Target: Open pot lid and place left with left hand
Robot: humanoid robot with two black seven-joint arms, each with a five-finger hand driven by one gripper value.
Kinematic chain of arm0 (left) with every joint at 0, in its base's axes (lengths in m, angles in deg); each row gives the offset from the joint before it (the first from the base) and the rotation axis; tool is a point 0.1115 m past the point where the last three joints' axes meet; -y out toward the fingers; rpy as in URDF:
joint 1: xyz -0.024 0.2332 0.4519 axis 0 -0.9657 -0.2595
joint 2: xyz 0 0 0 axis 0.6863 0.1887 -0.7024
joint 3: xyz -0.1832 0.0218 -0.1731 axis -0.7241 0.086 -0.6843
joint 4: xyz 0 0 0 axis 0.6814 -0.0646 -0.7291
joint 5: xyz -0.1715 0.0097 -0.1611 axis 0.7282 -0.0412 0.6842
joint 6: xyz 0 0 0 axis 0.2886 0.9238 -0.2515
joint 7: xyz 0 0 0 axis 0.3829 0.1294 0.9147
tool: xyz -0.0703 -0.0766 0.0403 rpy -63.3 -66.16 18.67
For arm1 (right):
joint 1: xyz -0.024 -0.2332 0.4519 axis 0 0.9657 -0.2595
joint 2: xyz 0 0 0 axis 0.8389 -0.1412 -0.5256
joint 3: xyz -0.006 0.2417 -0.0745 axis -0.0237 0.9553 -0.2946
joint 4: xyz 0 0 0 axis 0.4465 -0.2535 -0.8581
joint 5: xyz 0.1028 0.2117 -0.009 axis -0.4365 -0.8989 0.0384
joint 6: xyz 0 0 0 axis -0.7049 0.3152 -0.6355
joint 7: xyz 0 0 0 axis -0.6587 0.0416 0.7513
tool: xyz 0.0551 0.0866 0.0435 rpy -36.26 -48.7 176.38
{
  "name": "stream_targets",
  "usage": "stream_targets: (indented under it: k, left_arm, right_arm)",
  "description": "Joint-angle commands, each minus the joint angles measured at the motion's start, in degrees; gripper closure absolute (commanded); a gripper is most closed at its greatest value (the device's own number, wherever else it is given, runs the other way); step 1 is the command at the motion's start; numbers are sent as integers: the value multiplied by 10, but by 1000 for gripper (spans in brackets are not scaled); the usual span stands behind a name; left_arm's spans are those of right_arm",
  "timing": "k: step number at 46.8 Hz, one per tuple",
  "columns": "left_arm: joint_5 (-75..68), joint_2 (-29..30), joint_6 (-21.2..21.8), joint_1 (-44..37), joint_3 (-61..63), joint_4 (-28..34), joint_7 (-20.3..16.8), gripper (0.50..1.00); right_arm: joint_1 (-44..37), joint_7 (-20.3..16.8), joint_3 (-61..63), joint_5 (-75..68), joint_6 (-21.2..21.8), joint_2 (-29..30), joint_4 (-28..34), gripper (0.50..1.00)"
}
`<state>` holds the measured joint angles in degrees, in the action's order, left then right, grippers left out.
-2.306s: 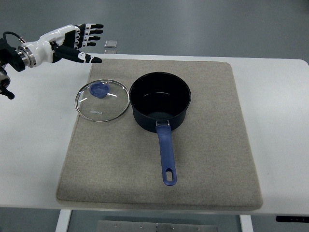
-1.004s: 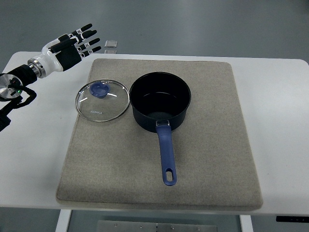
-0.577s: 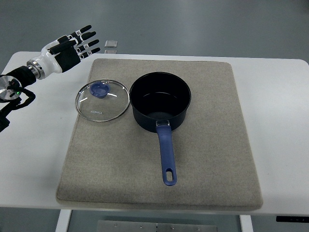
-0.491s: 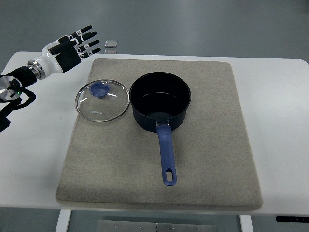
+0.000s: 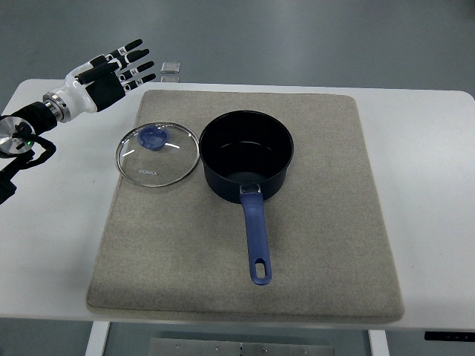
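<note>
Lid [image 5: 157,154]: a round glass lid with a metal rim and a blue knob [image 5: 154,136] is laid flat on the grey mat [image 5: 312,245], just beside the left wall of the pot and apart from it; the knob is set toward the lid's far side.
Pot [image 5: 246,156]: a dark blue saucepan is stood uncovered and empty near the middle of the mat; its blue handle [image 5: 256,241] is run toward the near edge, so the long axis is laid near-to-far.
Left hand [image 5: 104,73]: it is held over the far left corner of the white worktop [image 5: 52,222], palm shown, fingers spread and nothing grasped; the arm is entered from the left edge.
Right hand: not seen in this view.
Bearing of lid from hand: the lid is placed nearer the camera and to the right of the left hand, well apart from it; the knob is the closest part of the lid to the fingertips.
Nearer hand: the left, being the only one shown.
Height of hand above worktop: it cannot be fixed from this steep view; it is probably raised, not resting.
Task standing, as judged: the lid is already off and set left of the pot, so little beyond a withdrawal of the arm is thought to remain.
Small item [image 5: 171,67]: a pale flat object is left on the floor beyond the worktop's far edge.
</note>
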<state>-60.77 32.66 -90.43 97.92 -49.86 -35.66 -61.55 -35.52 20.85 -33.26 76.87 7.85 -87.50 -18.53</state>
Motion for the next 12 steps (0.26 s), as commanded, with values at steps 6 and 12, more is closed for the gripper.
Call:
stream_targets:
  k: [6, 12]
  left_arm:
    - [0, 0, 0, -2, 1, 0, 1, 510]
    - [0, 4, 0, -2, 0, 0, 1, 510]
  right_arm:
    - [1, 2, -3, 2, 0, 0, 3, 585]
    - [2, 3, -4, 2, -1, 0, 3, 585]
